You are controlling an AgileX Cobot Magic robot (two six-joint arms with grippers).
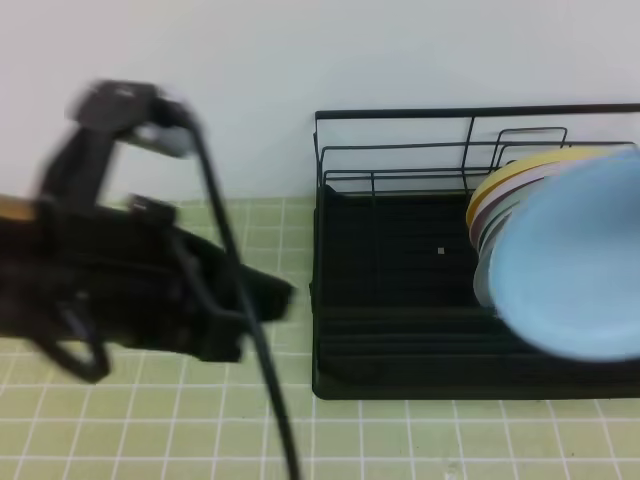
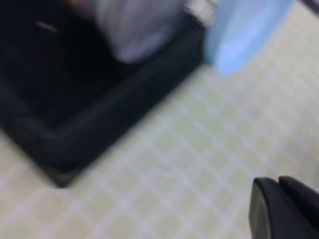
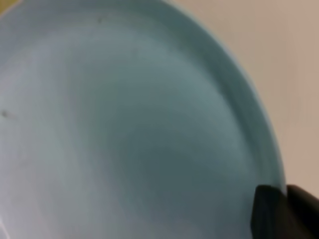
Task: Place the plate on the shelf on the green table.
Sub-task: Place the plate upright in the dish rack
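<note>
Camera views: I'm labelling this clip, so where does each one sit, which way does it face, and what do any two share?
Exterior high: above the front, looking down at the green table and shelf; the blurred left arm shows.
Left wrist: on the left arm, looking down at tiles and a shelf corner; the shut left end effector shows.
Right wrist: close against the plate; the right end effector shows.
Shared: all three show the light-blue plate.

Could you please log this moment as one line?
left claw: shut, empty, over green table | right claw: shut on blue plate | plate: tilted over rack
</note>
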